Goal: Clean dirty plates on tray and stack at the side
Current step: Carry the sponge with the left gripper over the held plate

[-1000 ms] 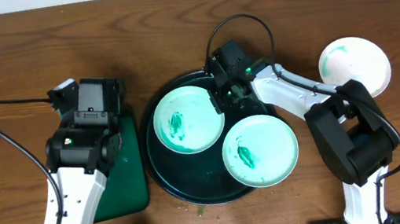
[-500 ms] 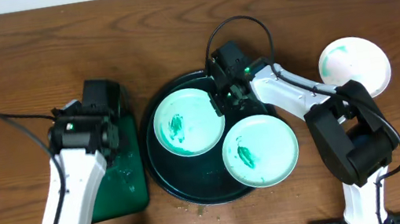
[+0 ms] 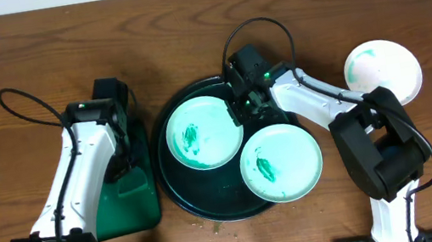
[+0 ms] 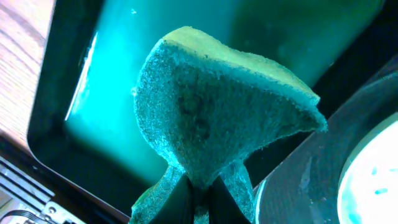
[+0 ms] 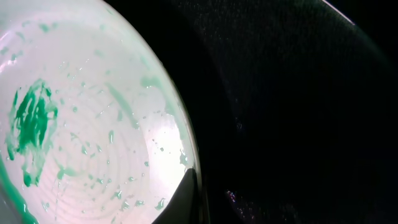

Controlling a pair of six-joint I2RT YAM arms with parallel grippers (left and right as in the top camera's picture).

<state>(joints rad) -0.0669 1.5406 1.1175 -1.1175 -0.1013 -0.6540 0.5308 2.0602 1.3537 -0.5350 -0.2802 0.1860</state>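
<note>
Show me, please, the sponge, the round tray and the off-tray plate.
sponge (image 4: 217, 118), left wrist view, rough face
round tray (image 3: 209, 192), overhead view, bare floor
off-tray plate (image 3: 382, 72), overhead view, its middle

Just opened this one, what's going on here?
The left fingers pinch a green sponge over the small green rectangular tray. The right fingers are shut on the rim of one smeared white plate on the large round dark tray. A second smeared plate lies beside it. A third smeared plate sits on the wooden table to the right. Nothing is stacked yet.
</note>
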